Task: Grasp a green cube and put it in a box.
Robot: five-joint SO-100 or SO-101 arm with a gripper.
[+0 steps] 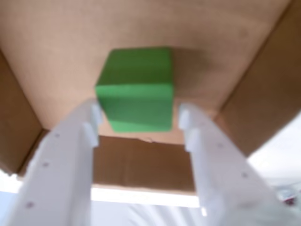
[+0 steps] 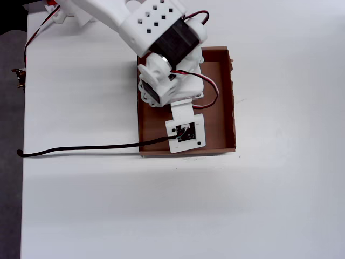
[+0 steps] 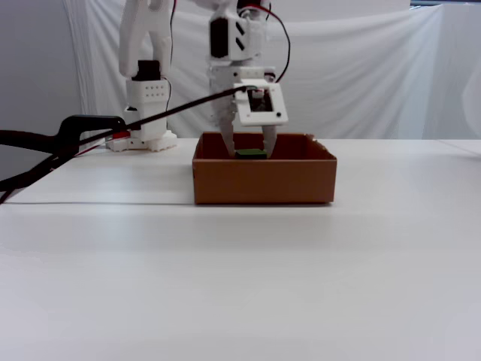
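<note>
Only wrist view shows green cube (image 1: pixel 136 89) whole, on box (image 1: pixel 61 52) floor at frame centre; gripper (image 1: pixel 138 120) fingers spread, flanking cube, contact unclear. Overhead: arm hides cube. Fixed view: white table (image 3: pixel 240 286), white drape (image 3: pixel 361 75) behind.

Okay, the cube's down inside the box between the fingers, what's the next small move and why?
Probably lift the gripper straight up. In the wrist view the green cube sits on the floor of the box, with the fingers apart, seemingly released.
</note>
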